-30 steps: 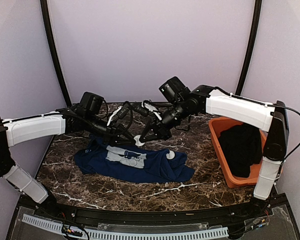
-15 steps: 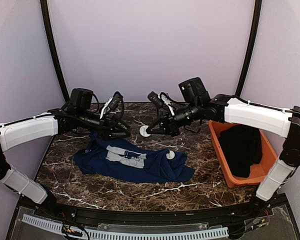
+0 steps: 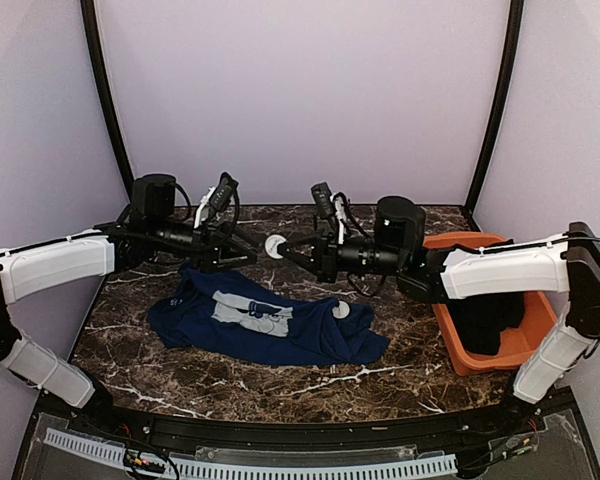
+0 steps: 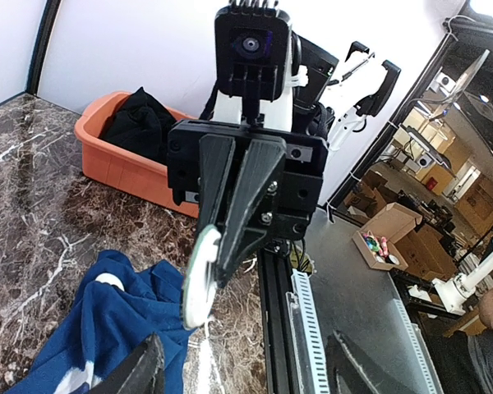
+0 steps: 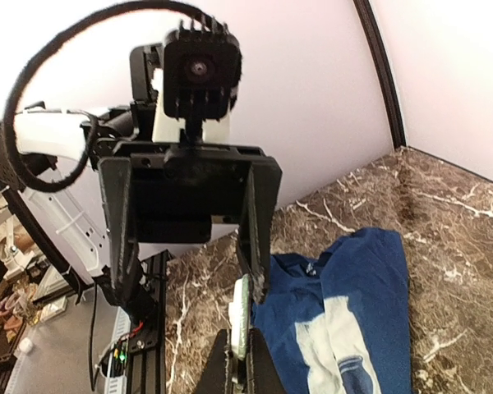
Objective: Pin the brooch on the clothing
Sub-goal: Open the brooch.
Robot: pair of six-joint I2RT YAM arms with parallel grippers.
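Note:
The brooch point(image 3: 274, 245) is a small white-backed disc held on edge in my shut right gripper point(image 3: 282, 249), above the table behind the clothing. The right wrist view shows the brooch point(image 5: 243, 316) between my fingertips point(image 5: 227, 365). The clothing point(image 3: 270, 325), a navy T-shirt with a pale print, lies flat on the marble. My left gripper point(image 3: 242, 256) is open and empty, facing the brooch from the left, a short way off. In the left wrist view the brooch point(image 4: 201, 275) sits beyond my spread left gripper point(image 4: 246, 376), above the clothing point(image 4: 107, 328).
A small white round piece point(image 3: 342, 310) lies on the shirt's right part. An orange bin point(image 3: 450, 330) holding a black garment point(image 3: 485, 295) stands at the table's right edge. Curved black posts rise at the back corners.
A second ago both grippers met at the brooch, well above the shirt. The left gripper has drawn back to the left; the right gripper has carried the brooch up.

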